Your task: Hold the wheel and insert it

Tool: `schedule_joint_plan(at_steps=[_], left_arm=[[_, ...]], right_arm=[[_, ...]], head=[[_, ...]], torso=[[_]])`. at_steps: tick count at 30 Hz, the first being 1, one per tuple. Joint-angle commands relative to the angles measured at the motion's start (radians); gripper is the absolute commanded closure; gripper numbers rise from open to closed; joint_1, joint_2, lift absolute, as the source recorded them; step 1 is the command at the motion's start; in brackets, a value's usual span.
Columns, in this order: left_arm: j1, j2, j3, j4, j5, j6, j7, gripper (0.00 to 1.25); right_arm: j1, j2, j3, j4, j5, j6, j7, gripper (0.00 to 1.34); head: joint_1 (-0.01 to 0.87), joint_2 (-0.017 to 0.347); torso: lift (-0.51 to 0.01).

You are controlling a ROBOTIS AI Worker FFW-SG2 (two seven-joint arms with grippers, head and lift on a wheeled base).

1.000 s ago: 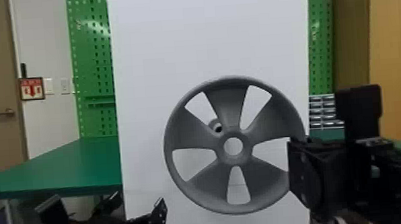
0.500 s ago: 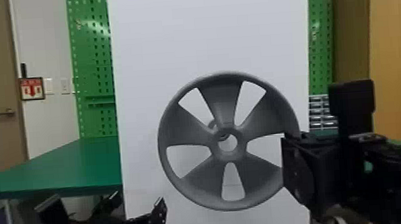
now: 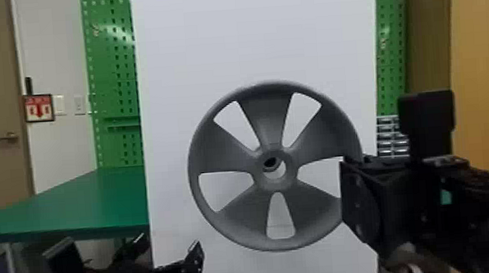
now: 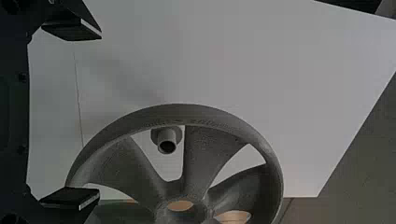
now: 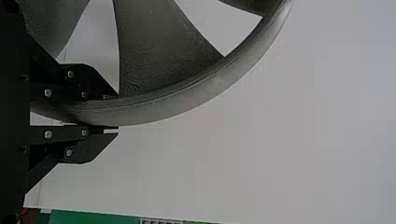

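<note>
A dark grey, round wheel with five broad spokes [image 3: 268,124] stands upright before the tall, flat white panel [image 3: 248,31], its rim clenched in the right hand [image 3: 359,204]. The left hand [image 3: 130,255], released, fingers spread, is low by the panel's left edge. A hollow grey cylindrical peg [image 4: 165,136] juts from the panel.

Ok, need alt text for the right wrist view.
The right claw grips the rim of a large grey spoked wheel, one finger on the rim's inner side and one on its outer side. Behind is a broad, plain white panel, with a strip of green surface at the picture's edge.
</note>
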Motion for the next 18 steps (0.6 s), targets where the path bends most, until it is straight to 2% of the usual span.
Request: schedule_joint_plan(at_steps=[1,18], left_arm=[[0.0,0.0,0.0,0.0,0.0,0.0,0.0,0.1],[-0.002,0.0,-0.003,0.001,0.0,0.0,0.001,0.1]], right_arm=[[-0.006,-0.001,0.002,0.0,0.0,0.0,0.0,1.13],[-0.023,-0.001,0.008,0.021,0.005,-0.006,0.0,1.13]], head=[[0.097,0.015],[0.097,0.015]], torso=[[-0.442],[-0.442]])
